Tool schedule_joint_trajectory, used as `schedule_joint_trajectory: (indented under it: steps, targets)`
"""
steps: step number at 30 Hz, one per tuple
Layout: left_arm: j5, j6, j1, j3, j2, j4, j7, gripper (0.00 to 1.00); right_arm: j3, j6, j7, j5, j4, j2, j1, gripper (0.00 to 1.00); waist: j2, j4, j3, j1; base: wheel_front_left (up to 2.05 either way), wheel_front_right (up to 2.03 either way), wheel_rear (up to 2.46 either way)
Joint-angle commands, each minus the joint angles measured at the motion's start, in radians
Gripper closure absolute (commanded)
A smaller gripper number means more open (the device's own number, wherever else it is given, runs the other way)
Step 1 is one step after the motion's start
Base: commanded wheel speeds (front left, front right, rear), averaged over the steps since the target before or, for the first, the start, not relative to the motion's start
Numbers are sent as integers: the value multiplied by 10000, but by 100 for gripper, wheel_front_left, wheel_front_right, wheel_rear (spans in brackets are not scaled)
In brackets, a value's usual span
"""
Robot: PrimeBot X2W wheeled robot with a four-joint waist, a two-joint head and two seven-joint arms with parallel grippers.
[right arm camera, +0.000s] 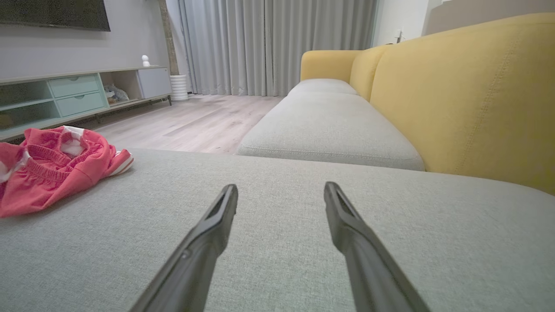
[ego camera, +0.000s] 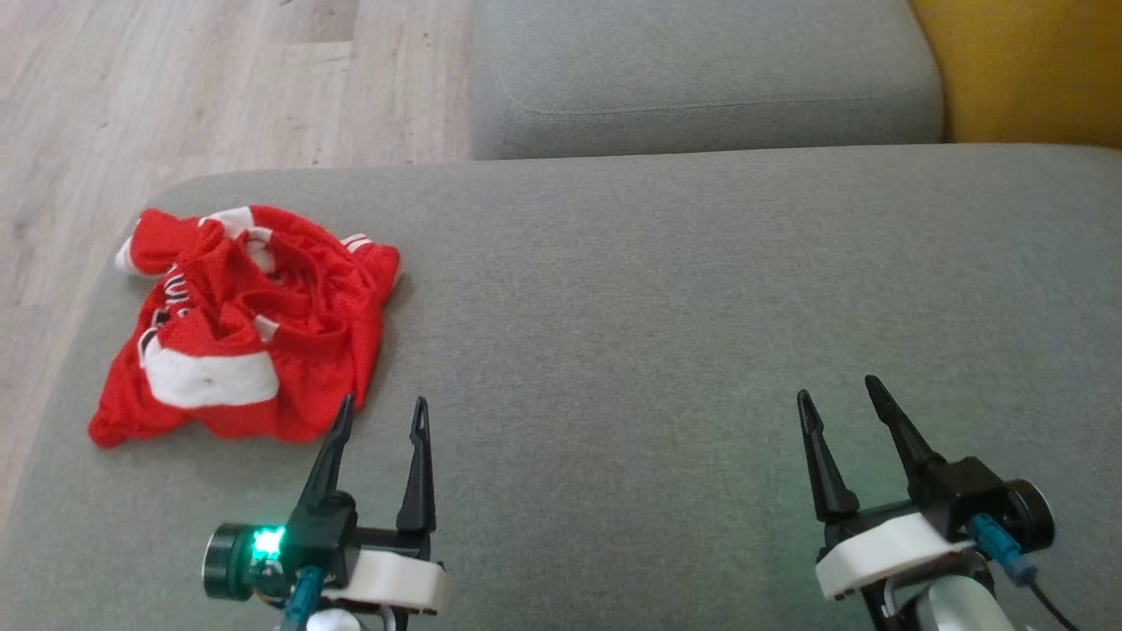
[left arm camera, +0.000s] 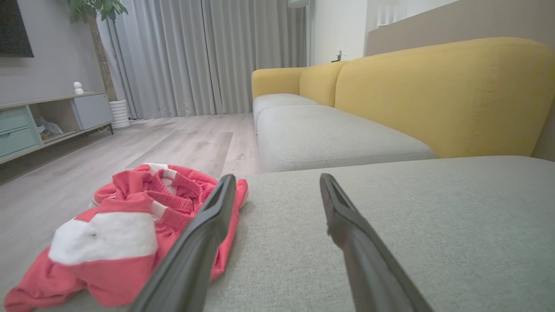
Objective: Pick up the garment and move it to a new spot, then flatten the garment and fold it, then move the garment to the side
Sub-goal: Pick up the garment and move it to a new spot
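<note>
I see garment (ego camera: 254, 333) crumpled at grey seat's (ego camera: 657, 307) left edge, wood floor (ego camera: 175, 88) beyond; L gripper (ego camera: 384, 401), R gripper (ego camera: 836, 389) wide, empty.

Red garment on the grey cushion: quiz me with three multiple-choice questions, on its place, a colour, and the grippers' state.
1. Where on the grey cushion is the red garment? A near its left edge; B centre; C right edge.
2. Colour of the garment's large patch? A blue; B white; C yellow.
3. The left gripper and right gripper are: A both open, empty; B both shut on the garment; C one shut.
Answers: A, it lies crumpled ahead of the left gripper; B, the patch shows white; A, both finger pairs are spread over bare cushion.
</note>
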Motion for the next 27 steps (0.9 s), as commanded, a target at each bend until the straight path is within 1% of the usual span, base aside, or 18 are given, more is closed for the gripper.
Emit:
schedule_joint_trajectory:
  steps: [1,5,13,18,22,27]
  targets:
    - [1,82,-641,283,49,-228,-97,0,221,69,-122,-75,-307,-81,-322,0,0,157,36,0,0,0,0]
    - [-58,212,-729,326,49,-152,-97,0,176,69,-122,-128,-341,-81,-317,0,0,735,138,0,0,0,0]
    - [-72,515,-752,626,49,-107,-97,0,58,69,-122,-242,-353,-81,-289,0,0,2350,352,0,0,0,0]
    - [-37,570,-691,857,49,-123,-97,0,42,69,-122,-273,-309,-81,-274,0,0,3227,427,0,0,0,0]
    - [18,587,-625,1024,49,-129,-97,0,44,69,-122,-317,-281,-81,-246,0,0,3701,467,0,0,0,0]
    - [86,623,-659,1160,49,-266,-97,0,-21,69,-122,-446,-310,-81,-304,0,0,3965,608,0,0,0,0]
